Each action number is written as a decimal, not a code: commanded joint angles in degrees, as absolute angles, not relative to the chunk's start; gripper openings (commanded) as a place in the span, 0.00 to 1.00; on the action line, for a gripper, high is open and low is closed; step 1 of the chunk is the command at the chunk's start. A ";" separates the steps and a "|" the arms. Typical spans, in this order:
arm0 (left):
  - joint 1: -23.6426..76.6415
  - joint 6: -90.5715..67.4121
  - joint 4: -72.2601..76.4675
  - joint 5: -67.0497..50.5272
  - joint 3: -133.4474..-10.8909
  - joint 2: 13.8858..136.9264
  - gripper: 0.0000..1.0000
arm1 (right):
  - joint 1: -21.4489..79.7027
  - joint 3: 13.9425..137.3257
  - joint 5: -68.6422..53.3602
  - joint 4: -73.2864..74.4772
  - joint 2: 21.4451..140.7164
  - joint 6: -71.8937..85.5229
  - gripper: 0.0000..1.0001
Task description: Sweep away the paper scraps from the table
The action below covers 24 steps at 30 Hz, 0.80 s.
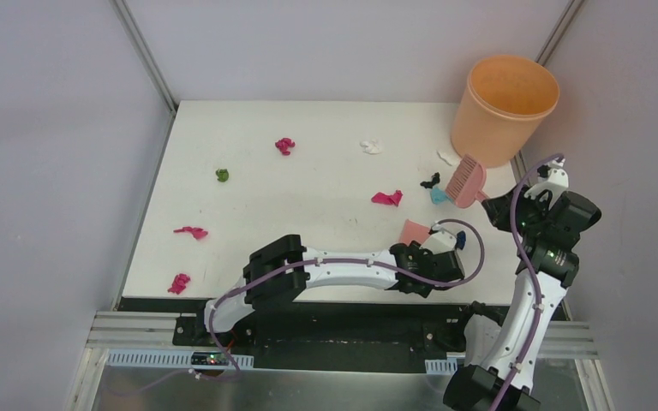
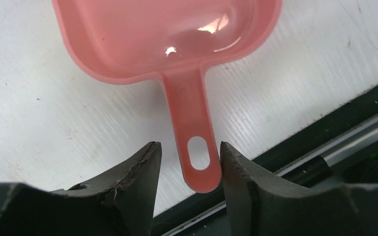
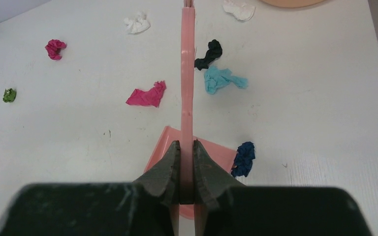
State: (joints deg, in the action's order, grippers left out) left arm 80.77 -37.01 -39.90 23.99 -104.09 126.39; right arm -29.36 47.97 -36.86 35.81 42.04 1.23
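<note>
Tiny crumpled paper scraps, magenta, white, black, teal, dark blue and green, lie scattered across the flat matte white worktop.

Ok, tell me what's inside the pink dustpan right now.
No scraps show in the dustpan: the left wrist view shows a bare, glossy pink scoop, though its front lip is cut off. A dark blue scrap lies beside it on the table, not inside.

Plain pale grey walls meet at metal corner struts; an aluminium rail runs below
</note>
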 commanded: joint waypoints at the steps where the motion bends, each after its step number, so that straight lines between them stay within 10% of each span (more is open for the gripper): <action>1: 79.23 -37.15 -37.10 22.44 -103.73 125.26 0.48 | -29.97 47.64 -39.90 32.65 40.57 1.61 0.00; 24: 77.79 -20.22 -49.98 20.17 -93.28 103.31 0.01 | -30.06 52.65 -43.13 36.67 40.72 -2.81 0.00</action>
State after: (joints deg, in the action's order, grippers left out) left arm 78.30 -27.16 -42.70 20.36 -95.46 116.05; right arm -29.67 47.20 -39.94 36.36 39.64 0.05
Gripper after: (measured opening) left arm 0.283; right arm 0.111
